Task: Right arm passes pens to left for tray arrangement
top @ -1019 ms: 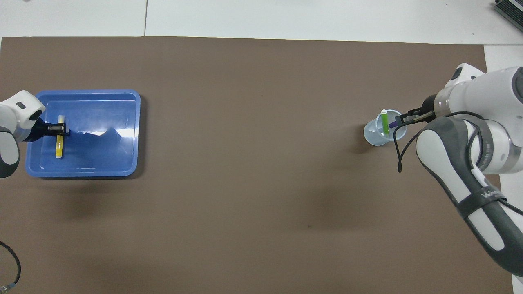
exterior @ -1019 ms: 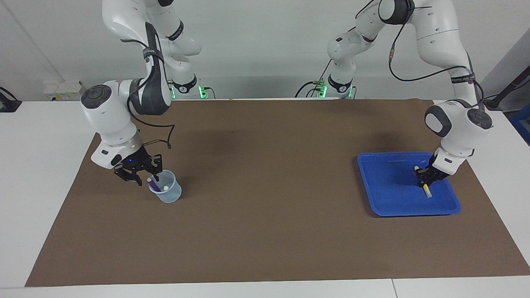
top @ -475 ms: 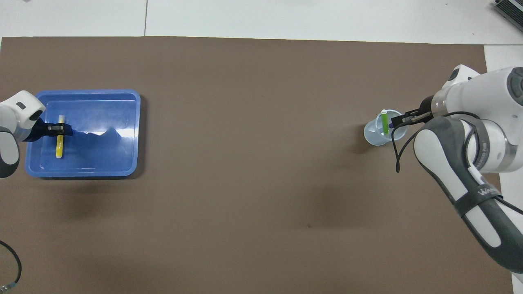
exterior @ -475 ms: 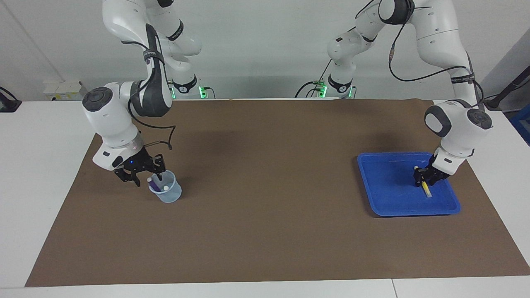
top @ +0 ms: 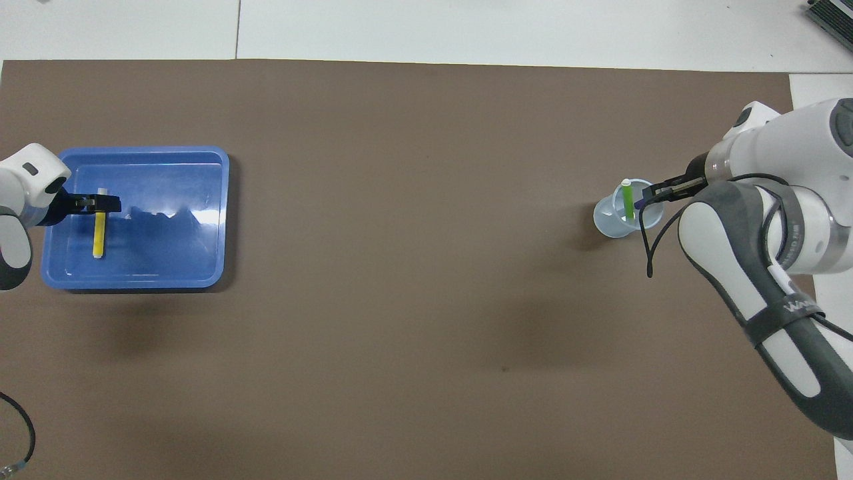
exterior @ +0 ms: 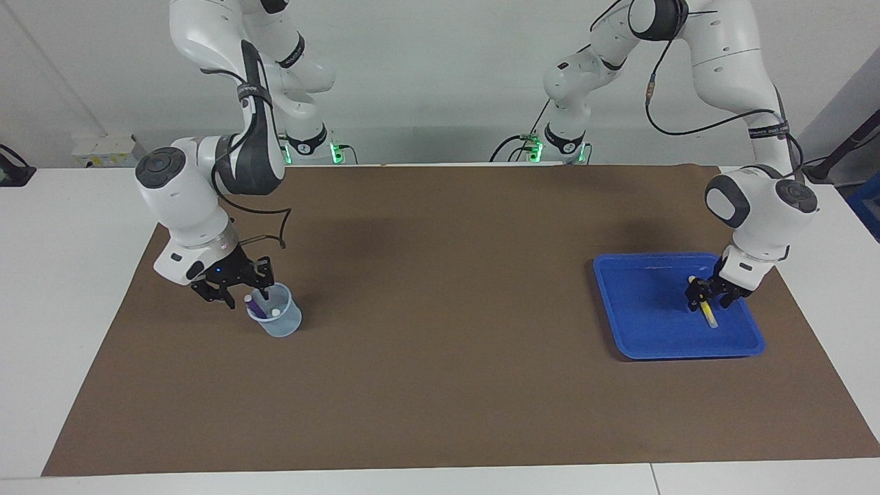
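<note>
The left gripper's (exterior: 705, 299) fingers are spread, straddling the yellow pen (top: 98, 237), which lies flat in the blue tray (top: 166, 283), pointing twelve to six in the overhead view. The right gripper's (exterior: 237, 285) fingers look spread at the rim of the clear cup (exterior: 278, 323), which holds the purple pen (exterior: 253, 306) and green pen (top: 627, 200). Seen from overhead, the tray sits at nine o'clock on the tabletop (top: 400, 267) and the cup at three. One pen seems placed; next, the right arm must pinch a cup pen.

Glossy blue plastic tray (top: 223, 220), clear plastic cup (exterior: 283, 323), on a matt brown mat (exterior: 440, 344).
</note>
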You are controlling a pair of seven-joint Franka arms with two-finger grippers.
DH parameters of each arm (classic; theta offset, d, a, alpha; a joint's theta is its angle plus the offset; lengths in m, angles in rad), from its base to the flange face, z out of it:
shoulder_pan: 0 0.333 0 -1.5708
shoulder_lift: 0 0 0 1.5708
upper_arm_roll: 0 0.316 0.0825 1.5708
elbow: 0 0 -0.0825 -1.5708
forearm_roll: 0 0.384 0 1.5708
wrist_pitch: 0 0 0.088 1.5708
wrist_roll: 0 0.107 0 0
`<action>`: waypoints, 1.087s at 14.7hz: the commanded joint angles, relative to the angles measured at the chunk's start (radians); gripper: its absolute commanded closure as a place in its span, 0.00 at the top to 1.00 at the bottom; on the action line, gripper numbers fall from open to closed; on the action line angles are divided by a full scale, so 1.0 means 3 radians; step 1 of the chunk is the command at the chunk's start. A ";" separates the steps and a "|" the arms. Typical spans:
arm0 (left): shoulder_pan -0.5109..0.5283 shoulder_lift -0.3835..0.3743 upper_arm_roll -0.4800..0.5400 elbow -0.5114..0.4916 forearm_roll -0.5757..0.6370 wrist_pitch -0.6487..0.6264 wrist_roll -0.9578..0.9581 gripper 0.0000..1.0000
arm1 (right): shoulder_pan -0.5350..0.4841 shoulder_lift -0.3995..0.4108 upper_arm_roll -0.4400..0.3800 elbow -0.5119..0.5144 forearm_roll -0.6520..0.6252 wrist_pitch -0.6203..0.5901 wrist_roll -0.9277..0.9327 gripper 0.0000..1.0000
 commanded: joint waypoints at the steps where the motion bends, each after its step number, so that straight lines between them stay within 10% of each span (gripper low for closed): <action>1: 0.0011 -0.0040 -0.0023 -0.0013 0.0041 0.0070 0.0067 1.00 | -0.0010 0.0068 0.0028 0.0095 -0.0083 -0.0034 0.0142 0.49; 16: -0.0097 -0.0362 -0.0053 0.0022 0.0036 -0.0322 -0.0141 1.00 | 0.0021 0.0109 0.0023 0.0095 -0.0181 0.0084 0.0168 0.35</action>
